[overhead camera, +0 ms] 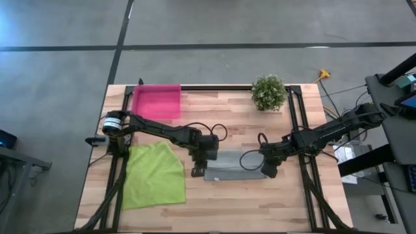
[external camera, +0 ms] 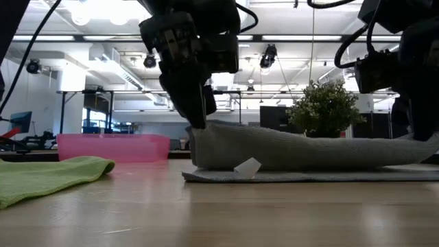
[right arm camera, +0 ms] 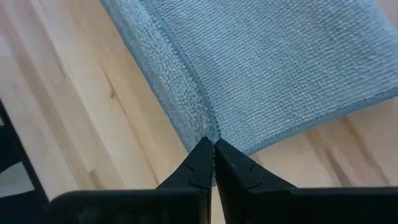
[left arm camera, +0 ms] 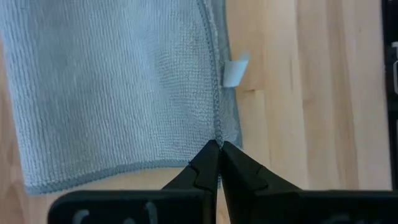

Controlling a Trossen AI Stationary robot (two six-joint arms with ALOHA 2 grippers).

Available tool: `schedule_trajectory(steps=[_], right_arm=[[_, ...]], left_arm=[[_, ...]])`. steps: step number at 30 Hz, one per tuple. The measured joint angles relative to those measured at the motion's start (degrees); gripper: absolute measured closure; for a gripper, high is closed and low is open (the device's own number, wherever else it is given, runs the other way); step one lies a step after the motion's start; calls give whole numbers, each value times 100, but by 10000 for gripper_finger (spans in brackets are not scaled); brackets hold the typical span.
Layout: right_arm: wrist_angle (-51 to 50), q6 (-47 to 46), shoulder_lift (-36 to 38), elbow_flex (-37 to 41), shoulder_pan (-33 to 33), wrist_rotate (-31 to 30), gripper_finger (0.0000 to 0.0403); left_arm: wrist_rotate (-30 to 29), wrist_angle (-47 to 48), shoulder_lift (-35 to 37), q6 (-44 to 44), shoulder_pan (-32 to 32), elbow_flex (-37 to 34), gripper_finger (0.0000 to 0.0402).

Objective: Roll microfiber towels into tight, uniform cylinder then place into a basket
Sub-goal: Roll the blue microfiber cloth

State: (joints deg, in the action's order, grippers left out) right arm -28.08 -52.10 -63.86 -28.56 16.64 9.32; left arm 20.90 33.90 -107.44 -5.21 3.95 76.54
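Two grippers pinch the grey towel point(overhead camera: 233, 165) at mid-table, its long axis running side to side: the left gripper point(left arm camera: 219, 144) nips its left end, the right gripper point(right arm camera: 213, 142) its right end. Both pairs of fingers are pressed together on the hem.

Grey towel point(overhead camera: 233, 165) half-folded mid-table — green towel point(overhead camera: 155, 175) flat, pink basket point(overhead camera: 156, 101) behind.

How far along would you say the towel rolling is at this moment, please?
Nothing is finished: the pink basket is empty. In hand, the left hand and right hand each pinch an end of the partly folded grey towel. Left to do: finish rolling it, basket it, then the green towel, lying flat.
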Motion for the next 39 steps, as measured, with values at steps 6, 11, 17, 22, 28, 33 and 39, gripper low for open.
schedule_trajectory(steps=[6,11,17,22,28,33,39], right_arm=[[-9,-114,0,120,29,-34,394],[13,-151,0,127,29,-39,394],[18,-151,0,127,29,-38,394],[49,-154,0,127,32,61,394],[205,-153,0,129,38,181,394],[222,-153,0,155,38,175,394],[221,-288,0,235,38,160,383]], left_arm=[[345,-65,-99,11,16,-8,401],[361,-50,-201,14,39,-15,401],[276,-50,-203,144,37,-34,401],[333,-55,-203,120,77,-36,401],[388,-54,-203,133,127,-44,401],[388,-97,-203,142,126,-44,401],[385,-385,-203,107,126,-61,402]])
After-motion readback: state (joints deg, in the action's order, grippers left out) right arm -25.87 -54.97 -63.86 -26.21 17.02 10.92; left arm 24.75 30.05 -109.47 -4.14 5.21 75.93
